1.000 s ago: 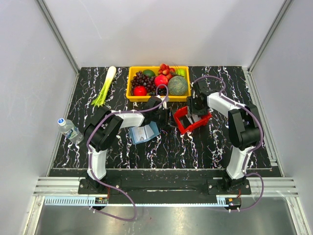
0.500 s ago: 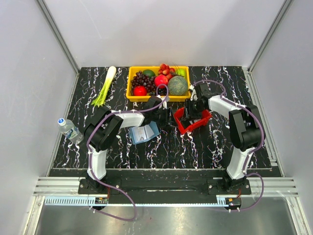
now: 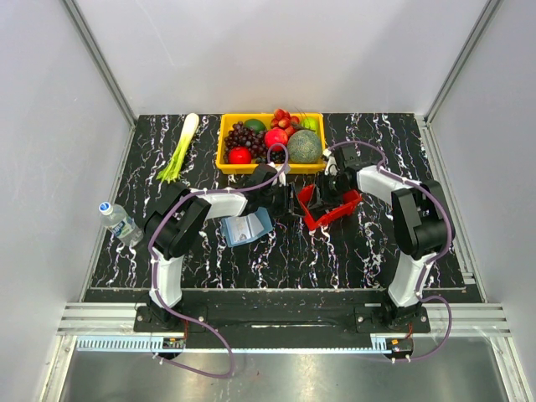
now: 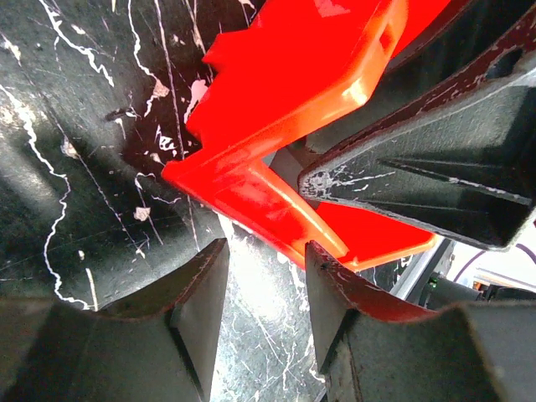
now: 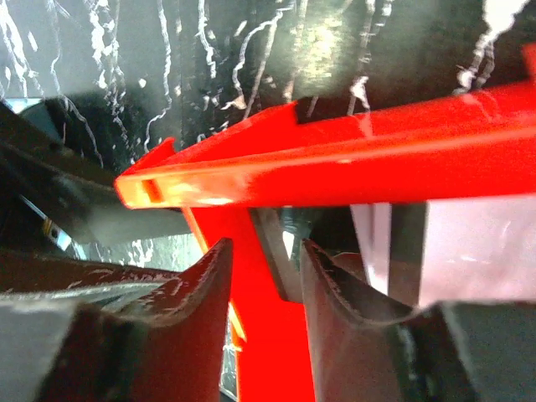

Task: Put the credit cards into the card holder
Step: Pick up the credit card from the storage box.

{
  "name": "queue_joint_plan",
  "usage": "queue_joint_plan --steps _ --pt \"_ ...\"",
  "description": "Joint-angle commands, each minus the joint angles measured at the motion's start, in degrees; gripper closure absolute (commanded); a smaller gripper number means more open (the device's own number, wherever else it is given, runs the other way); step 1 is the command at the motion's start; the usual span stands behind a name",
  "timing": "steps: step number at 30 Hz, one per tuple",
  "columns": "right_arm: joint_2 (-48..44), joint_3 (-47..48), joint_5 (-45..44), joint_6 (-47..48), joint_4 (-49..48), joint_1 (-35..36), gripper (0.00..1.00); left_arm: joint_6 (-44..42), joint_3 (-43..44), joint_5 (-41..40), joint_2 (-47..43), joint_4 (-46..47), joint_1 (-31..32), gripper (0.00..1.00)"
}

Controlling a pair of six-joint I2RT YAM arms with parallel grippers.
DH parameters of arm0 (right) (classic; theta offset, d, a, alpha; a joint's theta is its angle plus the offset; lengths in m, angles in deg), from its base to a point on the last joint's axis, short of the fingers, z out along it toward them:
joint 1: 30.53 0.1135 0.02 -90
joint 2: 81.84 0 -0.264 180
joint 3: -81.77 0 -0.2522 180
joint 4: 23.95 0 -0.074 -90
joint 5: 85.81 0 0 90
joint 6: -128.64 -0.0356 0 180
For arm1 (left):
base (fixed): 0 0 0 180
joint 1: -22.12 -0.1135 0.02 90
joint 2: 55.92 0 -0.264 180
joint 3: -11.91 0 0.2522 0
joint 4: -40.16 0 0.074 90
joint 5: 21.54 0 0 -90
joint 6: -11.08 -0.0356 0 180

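Observation:
The red tray (image 3: 337, 212) lies mid-table. White and grey credit cards (image 5: 452, 251) stand inside it. My right gripper (image 3: 325, 194) dips into the tray's left end. In the right wrist view the right gripper (image 5: 266, 247) straddles the tray's red end wall (image 5: 260, 335), and a grey card edge (image 5: 280, 243) lies against the right finger. Whether it grips is unclear. My left gripper (image 3: 283, 199) sits at the tray's left corner. In the left wrist view the left gripper (image 4: 266, 251) is open over bare table, and the tray corner (image 4: 251, 184) is just ahead. The blue card holder (image 3: 248, 228) lies open to the left.
A yellow crate (image 3: 230, 166) of fruit stands at the back centre, close behind both grippers. A leek (image 3: 180, 147) lies at the back left. A water bottle (image 3: 119, 222) lies at the left edge. Black marbled tabletop runs out to grey walls on each side.
My right gripper has moved left into the tray's left end, and its jaws have narrowed. The left arm, tray and card holder have stayed put.

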Motion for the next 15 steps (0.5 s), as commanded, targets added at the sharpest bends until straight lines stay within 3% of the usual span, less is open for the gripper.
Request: queue_joint_plan --steps 1,4,7,15 --pt "-5.6 -1.4 -7.0 -1.9 -2.2 0.5 0.51 0.5 1.5 1.7 -0.1 3.4 -0.2 0.55" --pt "-7.7 -1.4 -15.1 -0.9 -2.8 0.5 0.45 0.3 1.0 1.4 -0.3 3.3 -0.3 0.55" --pt "-8.9 -1.4 -17.2 0.9 -3.8 0.5 0.41 0.4 1.0 1.3 -0.2 3.3 -0.2 0.55" --pt "-2.8 -1.4 -10.3 2.6 -3.8 0.5 0.41 2.8 -1.0 -0.9 -0.1 7.2 -0.1 0.51"
